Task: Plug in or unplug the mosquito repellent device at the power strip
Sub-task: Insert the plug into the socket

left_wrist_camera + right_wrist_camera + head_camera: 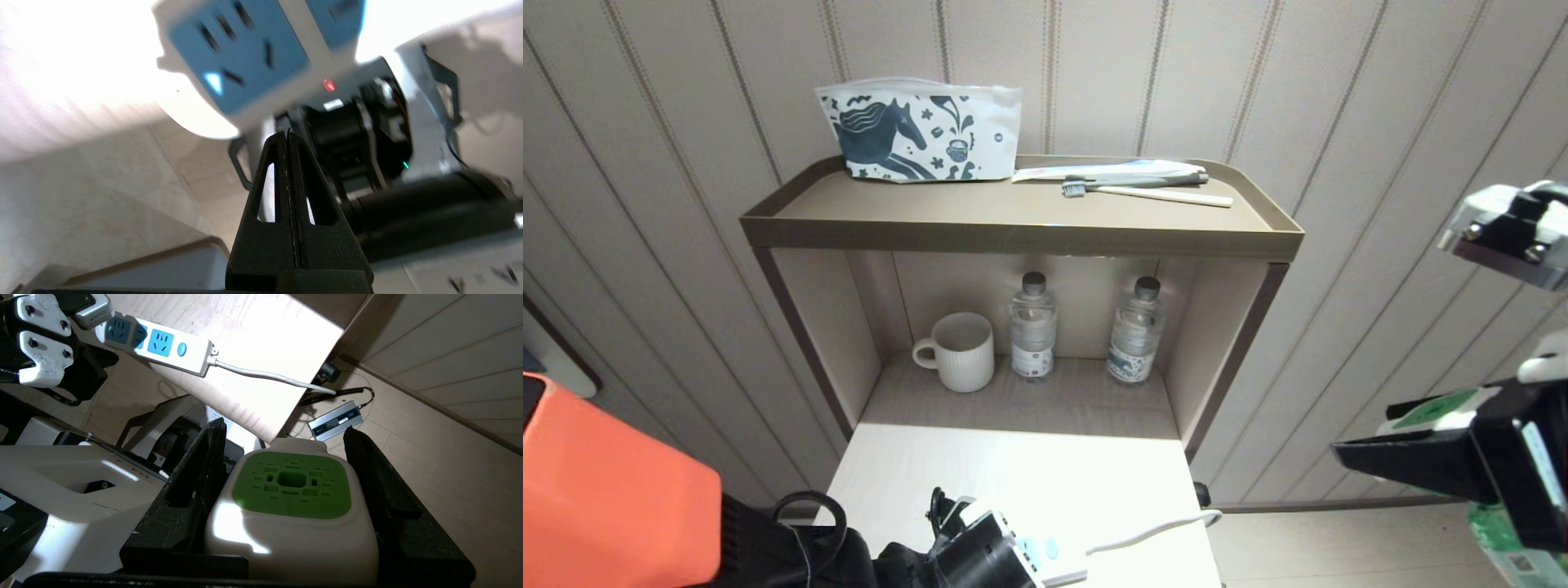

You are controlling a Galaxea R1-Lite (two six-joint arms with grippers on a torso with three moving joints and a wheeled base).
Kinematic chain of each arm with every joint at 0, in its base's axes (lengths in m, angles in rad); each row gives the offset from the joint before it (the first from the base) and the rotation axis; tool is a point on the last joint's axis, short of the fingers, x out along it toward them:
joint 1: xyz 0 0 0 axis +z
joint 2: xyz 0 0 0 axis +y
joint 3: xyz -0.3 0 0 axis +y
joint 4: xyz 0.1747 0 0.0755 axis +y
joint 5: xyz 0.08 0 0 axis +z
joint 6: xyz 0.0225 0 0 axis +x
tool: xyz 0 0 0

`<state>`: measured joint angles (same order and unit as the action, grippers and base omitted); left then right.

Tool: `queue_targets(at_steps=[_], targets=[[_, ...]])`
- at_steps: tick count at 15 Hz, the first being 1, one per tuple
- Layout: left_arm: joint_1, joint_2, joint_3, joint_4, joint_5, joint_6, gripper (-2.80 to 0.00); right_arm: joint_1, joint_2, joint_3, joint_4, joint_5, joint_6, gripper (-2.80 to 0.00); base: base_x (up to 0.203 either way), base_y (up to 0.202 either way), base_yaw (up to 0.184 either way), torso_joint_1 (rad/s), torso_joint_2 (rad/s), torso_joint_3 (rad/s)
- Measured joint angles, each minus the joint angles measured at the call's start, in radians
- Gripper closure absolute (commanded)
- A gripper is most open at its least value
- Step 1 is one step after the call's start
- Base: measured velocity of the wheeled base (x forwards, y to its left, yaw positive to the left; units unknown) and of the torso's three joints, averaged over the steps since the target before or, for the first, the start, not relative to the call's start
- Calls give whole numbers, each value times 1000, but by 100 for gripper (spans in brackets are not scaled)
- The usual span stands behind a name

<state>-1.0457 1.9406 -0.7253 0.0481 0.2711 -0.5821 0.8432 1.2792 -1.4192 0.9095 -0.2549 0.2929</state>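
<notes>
Hotel-style room: toothbrush (1147, 192), bottled water (1033, 327).

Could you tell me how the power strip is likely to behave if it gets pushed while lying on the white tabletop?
The power strip looks flat and light, so it would probably slide rather than tip. Its cord hangs off the tabletop edge and may tug or pivot it.

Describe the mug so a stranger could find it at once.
Under the brown top shelf of the stand is an open cubby. The mug stands at its left end, beside two water bottles; it alone is white, ribbed and handled.
</notes>
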Motion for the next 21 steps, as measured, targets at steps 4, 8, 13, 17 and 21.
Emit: queue_targets(at_steps=[4, 8, 13, 17, 21], targets=[[3, 32, -32, -1, 47, -1, 0, 0, -17, 7, 0, -1, 0, 0, 0, 0, 0, 0, 0, 0], [20, 48, -65, -1, 56, 1, 0, 0, -37, 14, 0, 0, -1, 0, 0, 0, 0, 0, 0, 0], [24, 44, -76, -1, 79, 0, 0, 2, -54, 22, 0, 0, -3, 0, 0, 0, 0, 0, 0, 0], [24, -11, -31, 1, 80, 2, 0, 2, -69, 23, 0, -1, -6, 0, 0, 0, 0, 0, 0, 0], [41, -98, 65, 1, 81, 4, 0, 3, -69, 26, -1, 0, -6, 0, 0, 0, 0, 0, 0, 0]])
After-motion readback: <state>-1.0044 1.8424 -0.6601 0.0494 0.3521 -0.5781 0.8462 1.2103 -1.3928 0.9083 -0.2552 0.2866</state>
